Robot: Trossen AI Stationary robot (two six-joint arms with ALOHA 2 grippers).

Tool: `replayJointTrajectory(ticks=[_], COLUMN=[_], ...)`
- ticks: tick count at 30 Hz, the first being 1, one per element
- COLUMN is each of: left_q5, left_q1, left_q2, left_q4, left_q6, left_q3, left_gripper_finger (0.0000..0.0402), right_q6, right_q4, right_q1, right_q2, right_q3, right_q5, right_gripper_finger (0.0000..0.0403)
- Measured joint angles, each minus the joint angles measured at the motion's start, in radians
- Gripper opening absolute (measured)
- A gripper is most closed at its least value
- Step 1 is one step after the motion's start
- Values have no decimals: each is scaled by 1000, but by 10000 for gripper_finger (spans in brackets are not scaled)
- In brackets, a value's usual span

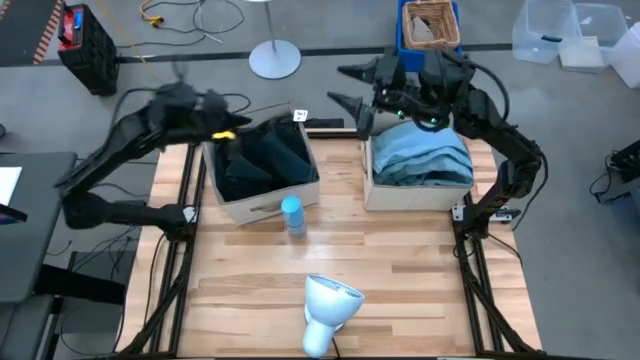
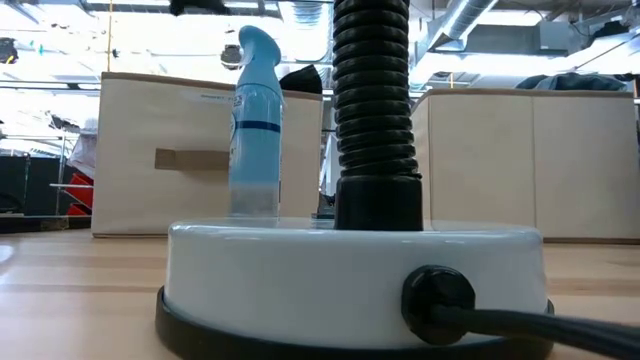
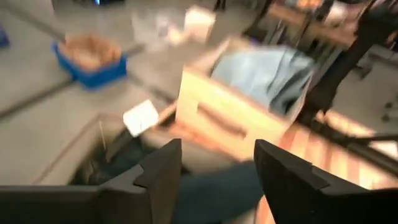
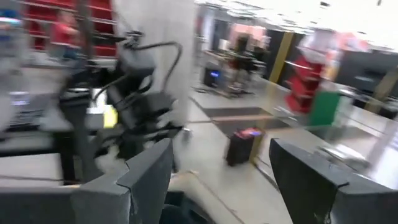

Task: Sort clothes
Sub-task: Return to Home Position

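Observation:
Dark black and teal-black garments [image 1: 262, 160] lie piled in the left beige box [image 1: 268, 203]. Grey-blue and turquoise garments [image 1: 425, 155] fill the right beige box [image 1: 415, 195]. My left gripper [image 1: 232, 128] hovers over the far left corner of the left box, open and empty. In its wrist view [image 3: 217, 152] the dark cloth [image 3: 211, 193] lies below it and the blue pile [image 3: 267, 71] beyond. My right gripper [image 1: 345, 88] is open and empty, raised beyond the table's far edge between the boxes, its fingers pointing left. Its wrist view [image 4: 221, 149] looks toward my left arm [image 4: 134, 93].
A small blue spray bottle [image 1: 292, 213] stands in front of the left box and shows in the low view [image 2: 255, 120]. A white lamp with a black hose [image 1: 330, 305] stands near the table's front edge. A blue crate with a basket [image 1: 430, 28] sits on the floor beyond.

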Motion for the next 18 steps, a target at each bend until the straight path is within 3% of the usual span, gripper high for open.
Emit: replayJointTrajectory(ticks=[4, 12, 18], left_q5=[-34, -42, -42], left_q1=[-51, -149, -204], left_q2=[-135, -425, -602], left_q4=[118, 382, 444], left_q6=[16, -63, -103], left_q3=[-105, -470, -644], left_gripper_finger=[170, 91, 47], right_q6=[25, 145, 211], right_q4=[120, 243, 335], right_q1=[40, 127, 215], right_q2=[-2, -51, -221], right_q3=[-83, -310, -566], right_q5=[-74, -72, 129], right_gripper_finger=[285, 285, 285])
